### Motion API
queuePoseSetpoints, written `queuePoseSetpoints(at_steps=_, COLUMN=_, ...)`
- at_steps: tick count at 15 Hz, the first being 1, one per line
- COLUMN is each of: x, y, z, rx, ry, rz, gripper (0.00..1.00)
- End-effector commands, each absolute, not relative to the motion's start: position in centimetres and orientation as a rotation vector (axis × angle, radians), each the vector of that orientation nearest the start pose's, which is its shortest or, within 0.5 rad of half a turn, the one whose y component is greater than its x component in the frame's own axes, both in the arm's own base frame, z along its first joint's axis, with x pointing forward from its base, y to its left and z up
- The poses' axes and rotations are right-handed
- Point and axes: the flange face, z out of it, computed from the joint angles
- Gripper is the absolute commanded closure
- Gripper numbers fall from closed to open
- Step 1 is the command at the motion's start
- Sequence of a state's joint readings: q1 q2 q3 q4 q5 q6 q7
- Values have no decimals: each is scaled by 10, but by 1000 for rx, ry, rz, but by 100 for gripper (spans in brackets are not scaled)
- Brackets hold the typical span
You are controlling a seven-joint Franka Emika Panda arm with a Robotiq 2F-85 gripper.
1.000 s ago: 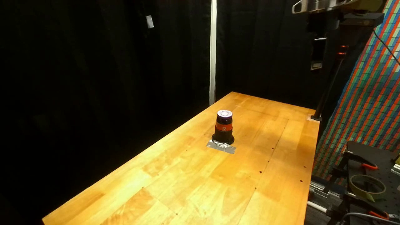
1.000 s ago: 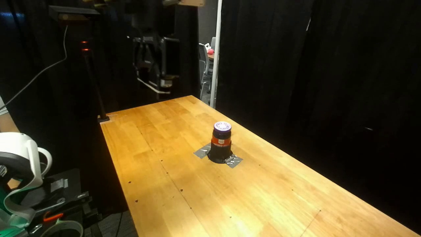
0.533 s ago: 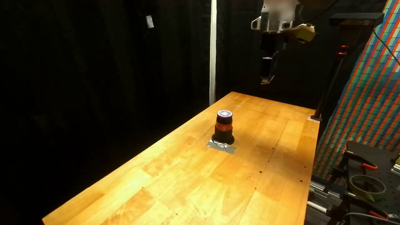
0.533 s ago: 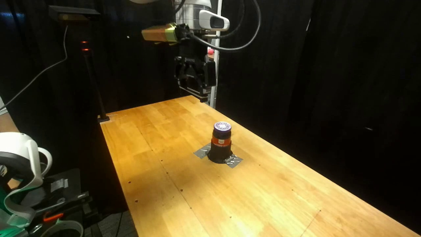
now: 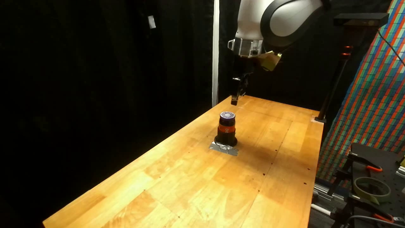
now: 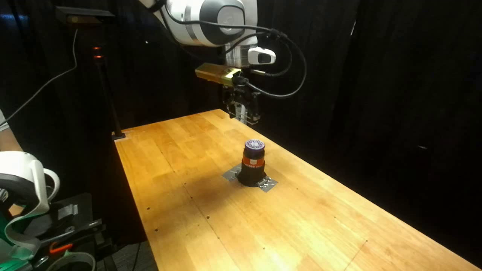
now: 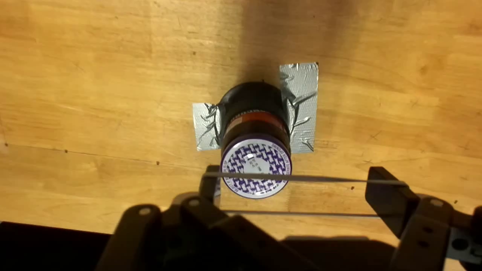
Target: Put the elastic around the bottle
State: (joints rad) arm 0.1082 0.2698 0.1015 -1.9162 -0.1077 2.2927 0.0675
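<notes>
from the left in the wrist view, a silver tape strip [image 7: 205,130] touches the black base [image 7: 250,96] at the foot of the bottle [image 7: 256,130], which stands upright on the wooden table [image 7: 94,94], long axis vertical, patterned lid [image 7: 260,156] pointing up. a second tape strip [image 7: 305,113] lies on its right. the gripper [image 7: 299,190] has its fingers [image 7: 388,199] spread wide, the elastic [image 7: 324,179] stretched between them in two strands, one crossing in front of the lid. in both exterior views the gripper hangs higher than the lid, apart from it.
</notes>
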Motion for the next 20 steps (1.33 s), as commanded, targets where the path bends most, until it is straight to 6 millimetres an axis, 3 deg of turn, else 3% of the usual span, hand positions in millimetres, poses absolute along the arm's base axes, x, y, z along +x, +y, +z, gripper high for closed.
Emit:
queuePoseSetpoints(at_steps=1, x=641, y=130, z=347, rx=-3153, ry=-302, rz=-302, gripper=0)
queuePoseSetpoints(at_steps=9, x=668, y=116, z=308, rx=-3168, ry=-251, rz=-443, gripper=0)
queuePoseSetpoints(at_steps=20, x=670, y=112, z=262, rx=-3164, ry=-241, rz=-354, gripper=0)
